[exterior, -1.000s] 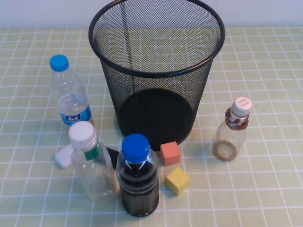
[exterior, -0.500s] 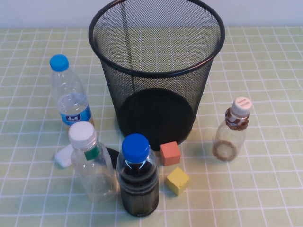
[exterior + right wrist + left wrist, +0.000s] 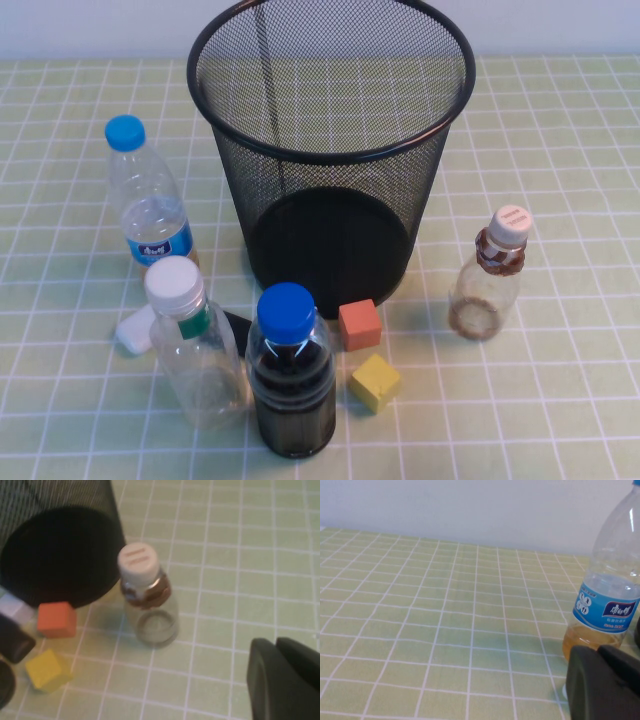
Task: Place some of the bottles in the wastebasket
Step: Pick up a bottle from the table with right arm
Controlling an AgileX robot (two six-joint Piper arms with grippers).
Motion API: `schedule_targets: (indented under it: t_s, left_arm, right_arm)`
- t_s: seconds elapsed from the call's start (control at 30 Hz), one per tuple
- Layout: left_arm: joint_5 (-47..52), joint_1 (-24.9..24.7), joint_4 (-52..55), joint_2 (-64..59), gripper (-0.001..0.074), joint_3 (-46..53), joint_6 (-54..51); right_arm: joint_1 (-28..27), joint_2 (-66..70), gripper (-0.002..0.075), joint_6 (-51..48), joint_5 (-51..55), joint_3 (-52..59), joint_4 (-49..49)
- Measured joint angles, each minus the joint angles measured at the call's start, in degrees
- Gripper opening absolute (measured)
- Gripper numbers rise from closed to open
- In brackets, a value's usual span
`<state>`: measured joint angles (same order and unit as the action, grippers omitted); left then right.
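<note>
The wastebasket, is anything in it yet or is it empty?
Empty: through the wastebasket mesh only tablecloth and its black base show. All four bottles stand outside it.

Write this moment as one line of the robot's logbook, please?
left claw: beside blue-label bottle, idle | right claw: off to the side of small brown-wrapped bottle, shut | green-band bottle: upright on table | wastebasket: holds no bottle

The desk (image 3: 560, 400) wears a pale green cloth with a white grid. The wastebasket (image 3: 330, 150) is black mesh. One clear bottle (image 3: 487, 285) has a white cap and brown neck wrap; another (image 3: 195, 345) has a white cap and green band. The left gripper (image 3: 602, 685) and right gripper (image 3: 285, 680) are black.
</note>
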<state>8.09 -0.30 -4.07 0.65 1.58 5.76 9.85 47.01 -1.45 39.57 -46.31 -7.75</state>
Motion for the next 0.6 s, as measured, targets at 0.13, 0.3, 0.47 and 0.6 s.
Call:
schedule_targets:
  t_s: [0.13,0.3,0.47,0.6]
  left_arm:
    - [0.00,0.00,0.12,0.00,-0.0005,0.00,0.00]
    - [0.00,0.00,0.00,0.00,-0.0005,0.00,0.00]
    - [0.00,0.00,0.00,0.00,-0.0005,0.00,0.00]
    - [0.00,0.00,-0.09,0.00,-0.0005,0.00,0.00]
  right_arm:
    - [2.73,8.13,-0.0010,-2.10,9.45,-8.47,-1.26]
    - [6.17,19.70,-0.0007,-3.17,17.21,-19.11,-1.30]
    - [11.03,29.38,0.0149,-3.39,19.46,-27.74,-1.30]
    - [12.96,35.45,0.0452,-3.39,21.16,-33.44,-1.30]
